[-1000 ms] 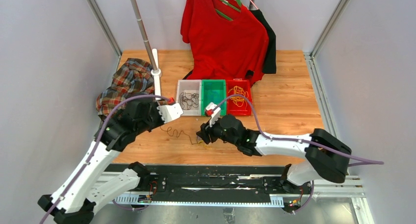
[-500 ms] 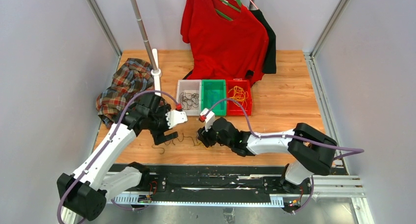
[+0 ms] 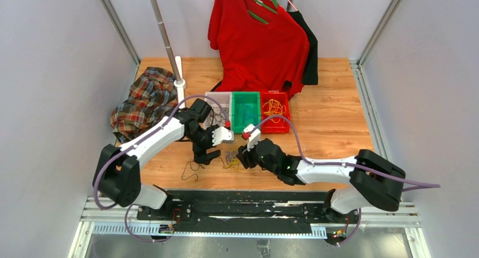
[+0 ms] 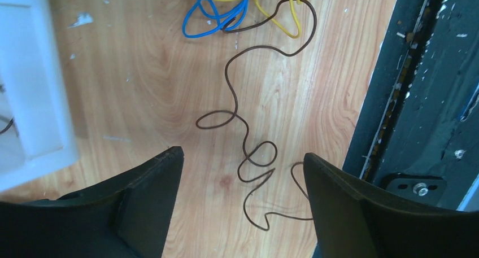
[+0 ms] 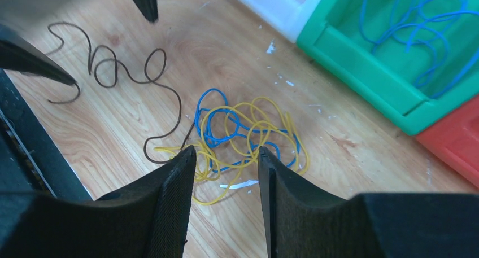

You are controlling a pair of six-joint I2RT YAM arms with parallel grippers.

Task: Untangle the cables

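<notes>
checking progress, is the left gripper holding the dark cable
No, the left gripper stands open above the dark cable, which lies loose on the wooden table.

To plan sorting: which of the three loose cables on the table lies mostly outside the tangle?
The dark brown cable: it winds out alone, only one end reaching the interlaced blue cable and yellow cable.

On the wooden table [image 3: 333,111] a white bin [image 3: 217,95], a green bin [image 3: 246,93] and a red bin [image 3: 286,114] stand side by side. A plaid shirt [image 3: 144,100] lies crumpled to the left of a metal pole [image 3: 162,35]. Behind the bins a red shirt [image 3: 257,38] hangs on a green hanger [image 3: 261,1].
</notes>
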